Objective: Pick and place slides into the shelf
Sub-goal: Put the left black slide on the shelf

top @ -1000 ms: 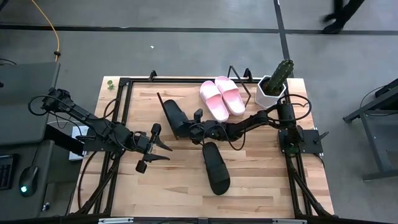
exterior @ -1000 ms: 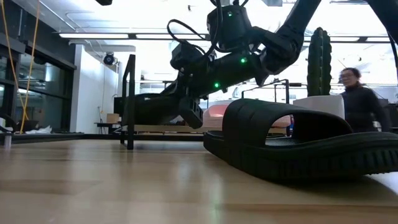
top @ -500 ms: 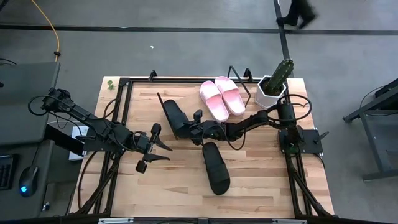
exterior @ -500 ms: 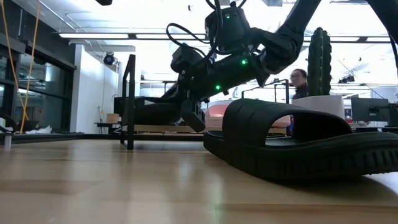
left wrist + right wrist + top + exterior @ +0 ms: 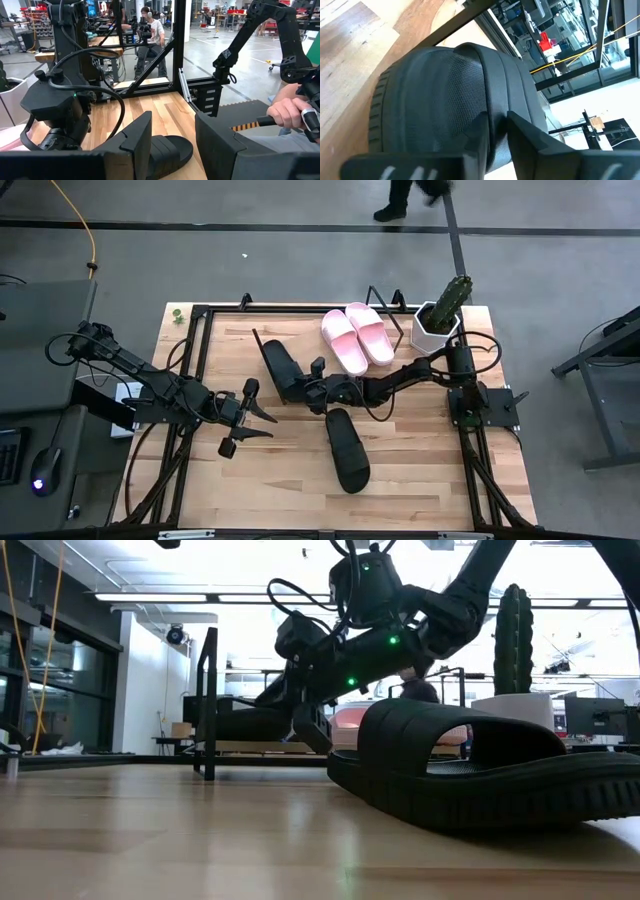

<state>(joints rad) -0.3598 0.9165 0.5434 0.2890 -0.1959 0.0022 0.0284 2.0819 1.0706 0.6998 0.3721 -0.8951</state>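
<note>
Right claw at frame centre is close to a black slide, jaws narrow. Left claw hovers wide at left over the bench.

A tall green cactus stands in a white faceted pot at the far right corner of the light wooden tabletop. Beyond it, a person crosses the grey floor.
</note>
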